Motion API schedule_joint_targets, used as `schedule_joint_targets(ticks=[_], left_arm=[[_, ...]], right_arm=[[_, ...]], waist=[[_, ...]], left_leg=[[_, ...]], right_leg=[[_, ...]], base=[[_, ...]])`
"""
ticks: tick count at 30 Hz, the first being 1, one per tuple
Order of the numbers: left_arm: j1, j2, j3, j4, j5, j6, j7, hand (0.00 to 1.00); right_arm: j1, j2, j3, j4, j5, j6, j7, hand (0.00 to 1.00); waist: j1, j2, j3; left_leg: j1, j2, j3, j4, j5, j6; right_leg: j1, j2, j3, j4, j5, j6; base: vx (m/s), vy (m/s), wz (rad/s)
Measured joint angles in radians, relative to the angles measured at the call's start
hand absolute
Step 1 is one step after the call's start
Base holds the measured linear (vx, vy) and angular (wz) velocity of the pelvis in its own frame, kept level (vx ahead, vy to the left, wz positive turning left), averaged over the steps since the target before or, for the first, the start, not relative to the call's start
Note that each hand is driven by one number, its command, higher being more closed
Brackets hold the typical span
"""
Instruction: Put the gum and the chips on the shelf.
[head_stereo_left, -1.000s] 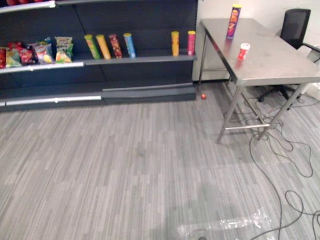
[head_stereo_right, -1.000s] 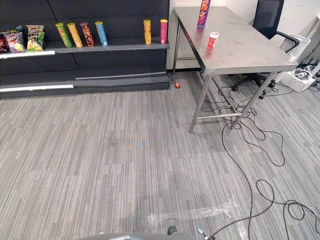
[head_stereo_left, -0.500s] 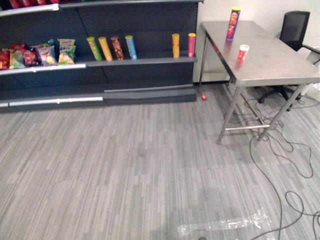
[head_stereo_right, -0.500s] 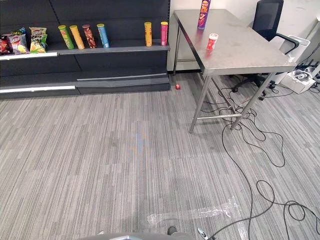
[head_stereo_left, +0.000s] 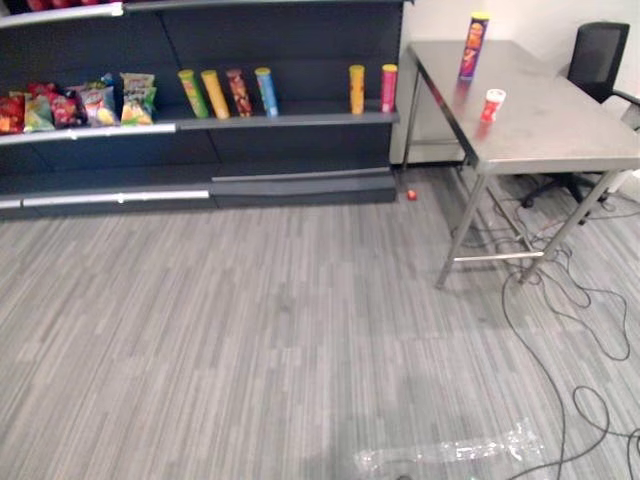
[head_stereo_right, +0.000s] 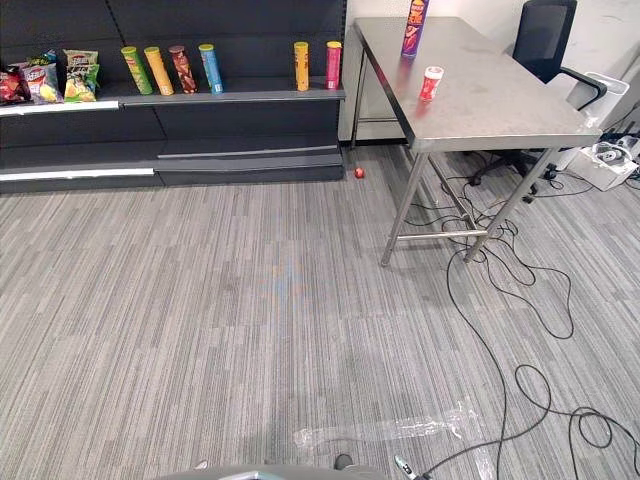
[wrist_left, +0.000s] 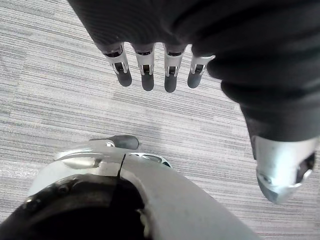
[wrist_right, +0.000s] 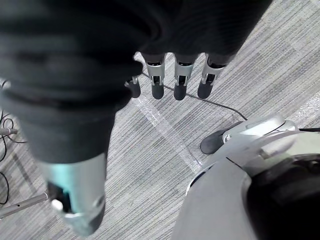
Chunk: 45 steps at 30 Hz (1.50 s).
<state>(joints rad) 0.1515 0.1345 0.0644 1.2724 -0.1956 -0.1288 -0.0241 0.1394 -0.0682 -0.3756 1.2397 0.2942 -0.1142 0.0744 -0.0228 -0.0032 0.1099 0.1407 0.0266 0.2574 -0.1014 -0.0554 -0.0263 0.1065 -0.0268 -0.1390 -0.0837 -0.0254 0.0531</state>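
Gum: the gum (head_stereo_left: 491, 104) stands on the table (head_stereo_left: 560, 130), at 2 o'clock, well apart from both hands.
Chips: the chips (head_stereo_left: 472, 46) stand at 11 o'clock from the gum.
Shelf: the shelf (head_stereo_left: 300, 120) sits at 11 o'clock.
Left hand: the left hand (wrist_left: 146, 75) has straight fingers, a little apart, holding nothing.
Right hand: the right hand (wrist_right: 180, 82) looks the same.

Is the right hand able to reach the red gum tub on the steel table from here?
Probably not. The right hand hangs open above the carpet, and the gum tub stands on the steel table well across it; walking closer seems needed first.
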Motion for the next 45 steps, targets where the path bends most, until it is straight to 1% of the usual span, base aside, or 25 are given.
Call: schedule_joint_targets(ticks=[7,11,13,15,16,17,21,25,26,27,28,29,30,33,34,36,37,38,39,40,41,42,43,44,45], left_arm=[[0.0,0.0,0.0,0.0,-0.001,0.0,0.0,0.0],[0.0,0.0,-0.002,0.0,-0.038,0.0,-0.001,0.0],[0.0,0.0,-0.001,0.0,-0.039,0.0,-0.001,0.0],[0.0,0.001,-0.001,0.0,-0.039,0.0,-0.001,0.0],[-0.001,0.001,-0.001,-0.001,-0.039,0.0,-0.001,0.0],[-0.001,0.001,-0.001,-0.001,-0.039,0.0,-0.001,0.0],[-0.008,0.001,0.001,-0.002,-0.065,0.002,0.0,0.0],[-0.011,0.0,0.012,-0.005,-0.076,0.001,0.0,0.0],[-0.016,0.005,0.017,-0.012,-0.08,0.001,0.0,0.0],[-0.022,0.011,0.019,-0.014,-0.093,0.0,0.0,0.0],[-0.035,0.02,0.021,-0.024,-0.119,0.0,0.0,0.0],[-0.038,0.022,0.021,-0.034,-0.135,-0.001,-0.001,0.0],[-0.039,0.017,0.021,-0.043,-0.158,-0.001,0.0,0.0],[-0.047,0.003,0.032,-0.052,-0.191,-0.003,-0.001,0.0],[-0.051,-0.003,0.042,-0.052,-0.195,-0.006,-0.001,0.0],[-0.051,-0.012,0.044,-0.054,-0.195,-0.016,-0.001,0.0],[-0.051,-0.018,0.046,-0.061,-0.196,-0.021,-0.001,0.0],[-0.051,-0.019,0.048,-0.062,-0.196,-0.024,-0.003,0.0],[-0.049,-0.023,0.053,-0.062,-0.196,-0.025,-0.004,0.0],[-0.048,-0.024,0.054,-0.062,-0.196,-0.025,-0.003,0.0],[-0.046,-0.028,0.058,-0.06,-0.196,-0.025,-0.002,0.0],[-0.045,-0.029,0.059,-0.06,-0.196,-0.025,-0.002,0.0],[-0.041,-0.035,0.059,-0.059,-0.196,-0.025,-0.002,0.0],[-0.034,-0.039,0.06,-0.049,-0.196,-0.025,-0.004,0.0],[-0.033,-0.034,0.06,-0.049,-0.195,-0.026,-0.004,0.0]], right_arm=[[0.0,0.0,0.0,0.0,0.001,0.0,0.0,0.0],[0.0,-0.001,0.01,0.0,0.023,0.0,0.0,0.0],[-0.001,-0.002,0.011,0.0,0.03,0.0,0.0,0.0],[-0.003,-0.001,0.012,0.0,0.034,-0.001,0.0,0.0],[-0.006,-0.002,0.015,0.0,0.035,-0.001,0.0,0.0],[-0.008,-0.002,0.017,0.0,0.035,-0.001,0.0,0.0],[-0.019,-0.002,0.021,-0.001,0.04,-0.004,0.0,0.0],[-0.03,-0.001,0.02,-0.003,0.072,-0.013,0.0,0.0],[-0.035,0.005,0.019,-0.006,0.079,-0.021,-0.001,0.0],[-0.038,0.009,0.02,-0.006,0.08,-0.023,0.0,0.0],[-0.044,0.015,0.021,-0.005,0.08,-0.023,0.0,0.0],[-0.049,0.016,0.022,-0.005,0.08,-0.023,0.0,0.0],[-0.052,0.016,0.022,-0.006,0.081,-0.025,0.0,0.0],[-0.058,0.013,0.029,-0.013,0.105,-0.031,0.0,0.0],[-0.058,0.009,0.03,-0.016,0.109,-0.031,-0.001,0.0],[-0.058,0.0,0.029,-0.016,0.109,-0.032,-0.001,0.0],[-0.058,-0.004,0.03,-0.018,0.109,-0.032,-0.002,0.0],[-0.058,-0.004,0.032,-0.022,0.109,-0.032,-0.003,0.0],[-0.049,-0.004,0.037,-0.04,0.109,-0.032,-0.003,0.0],[-0.046,-0.004,0.039,-0.047,0.109,-0.033,-0.003,0.0],[-0.045,-0.01,0.041,-0.048,0.108,-0.039,-0.003,0.0],[-0.045,-0.011,0.041,-0.048,0.108,-0.04,-0.003,0.0],[-0.044,-0.021,0.041,-0.047,0.106,-0.039,-0.004,0.0],[-0.042,-0.02,0.041,-0.045,0.099,-0.038,-0.004,0.0],[-0.043,-0.021,0.041,-0.045,0.098,-0.038,-0.003,0.0]], waist=[[0.0,-0.001,0.0],[0.0,0.0,0.0],[0.0,0.01,-0.006],[0.0,0.001,0.001],[0.0,0.009,0.001],[0.0,0.005,0.004],[0.0,0.009,0.016],[-0.001,0.007,0.036],[-0.001,-0.004,0.045],[-0.001,-0.016,0.053],[0.002,-0.036,0.07],[0.004,-0.039,0.08],[0.007,-0.034,0.092],[0.017,-0.014,0.108],[0.016,-0.016,0.117],[0.016,0.001,0.121],[0.017,0.008,0.122],[0.017,0.009,0.122],[0.017,0.012,0.121],[0.018,0.015,0.121],[0.02,0.025,0.119],[0.021,0.028,0.118],[0.025,0.043,0.114],[0.025,0.042,0.109],[0.026,0.04,0.101]], left_leg=[[-0.002,0.001,0.0,0.0,-0.002,-0.002],[-0.01,0.003,0.0,0.0,-0.002,-0.003],[-0.022,0.005,0.0,0.0,-0.001,-0.003],[-0.026,0.006,0.0,0.0,-0.001,-0.003],[-0.028,0.006,-0.001,0.0,-0.001,-0.003],[-0.033,0.006,-0.001,0.0,-0.001,-0.003],[-0.049,0.007,-0.003,0.004,0.001,-0.005],[-0.051,0.011,-0.012,0.012,0.0,-0.009],[-0.074,0.014,-0.019,0.072,-0.016,-0.029],[-0.1,0.014,-0.019,0.127,-0.026,-0.041],[-0.159,0.017,-0.018,0.252,-0.043,-0.053],[-0.203,0.028,-0.016,0.352,-0.057,-0.056],[-0.241,0.046,-0.017,0.447,-0.068,-0.055],[-0.295,0.07,-0.025,0.572,-0.069,-0.056],[-0.318,0.08,-0.025,0.609,-0.091,-0.048],[-0.36,0.103,-0.026,0.624,-0.132,-0.034],[-0.393,0.119,-0.026,0.592,-0.131,-0.031],[-0.407,0.125,-0.025,0.563,-0.125,-0.029],[-0.434,0.139,-0.026,0.434,-0.081,-0.041],[-0.436,0.145,-0.025,0.388,-0.062,-0.044],[-0.437,0.163,-0.025,0.324,-0.042,-0.055],[-0.437,0.166,-0.026,0.316,-0.037,-0.056],[-0.433,0.183,-0.029,0.289,-0.026,-0.056],[-0.427,0.17,-0.025,0.306,0.037,-0.053],[-0.419,0.152,-0.021,0.317,0.041,-0.049]], right_leg=[[0.0,0.002,0.0,-0.006,0.0,0.0],[-0.003,0.005,0.0,-0.009,0.0,-0.001],[-0.015,0.006,0.001,-0.008,0.002,-0.003],[-0.017,0.007,0.0,-0.009,0.002,-0.003],[-0.018,0.007,0.0,-0.009,0.002,-0.003],[-0.021,0.007,-0.001,-0.009,0.002,-0.003],[-0.041,0.007,-0.002,-0.002,0.001,-0.004],[-0.054,0.007,-0.012,0.042,-0.025,-0.019],[-0.066,-0.003,-0.018,0.076,-0.045,-0.023],[-0.072,-0.011,-0.022,0.097,-0.058,-0.025],[-0.081,-0.027,-0.03,0.133,-0.075,-0.029],[-0.084,-0.031,-0.034,0.153,-0.085,-0.033],[-0.079,-0.03,-0.038,0.171,-0.095,-0.037],[-0.071,-0.027,-0.037,0.193,-0.12,-0.053],[-0.071,-0.026,-0.036,0.197,-0.134,-0.063],[-0.069,-0.027,-0.037,0.213,-0.15,-0.063],[-0.07,-0.032,-0.036,0.213,-0.153,-0.06],[-0.07,-0.037,-0.034,0.214,-0.156,-0.056],[-0.072,-0.053,-0.019,0.214,-0.164,-0.043],[-0.074,-0.057,-0.011,0.215,-0.168,-0.036],[-0.074,-0.058,0.016,0.215,-0.177,-0.022],[-0.074,-0.058,0.022,0.215,-0.179,-0.019],[-0.065,-0.058,0.054,0.213,-0.19,-0.001],[-0.06,-0.079,0.09,0.209,-0.204,0.021],[-0.058,-0.097,0.105,0.202,-0.207,0.025]], base=[[-0.01,-0.033,0.0],[-0.01,-0.043,0.0],[0.0,-0.017,0.0],[-0.01,-0.036,0.01],[-0.03,-0.036,0.02],[-0.03,-0.038,0.0],[0.0,-0.009,0.01],[0.0,-0.024,0.08],[0.01,-0.036,0.24],[0.0,-0.056,0.31],[-0.04,-0.098,0.27],[-0.04,-0.103,0.2],[-0.04,-0.089,0.09],[-0.05,-0.022,0.04],[-0.06,0.019,0.11],[-0.03,0.06,0.09],[0.02,0.105,0.0],[0.11,0.195,-0.17],[0.12,0.182,-0.23],[0.19,0.265,-0.44],[0.11,0.156,-0.37],[0.21,0.26,-0.63],[0.34,0.396,-0.64],[0.34,0.396,-0.72],[0.44,0.437,-0.62]])
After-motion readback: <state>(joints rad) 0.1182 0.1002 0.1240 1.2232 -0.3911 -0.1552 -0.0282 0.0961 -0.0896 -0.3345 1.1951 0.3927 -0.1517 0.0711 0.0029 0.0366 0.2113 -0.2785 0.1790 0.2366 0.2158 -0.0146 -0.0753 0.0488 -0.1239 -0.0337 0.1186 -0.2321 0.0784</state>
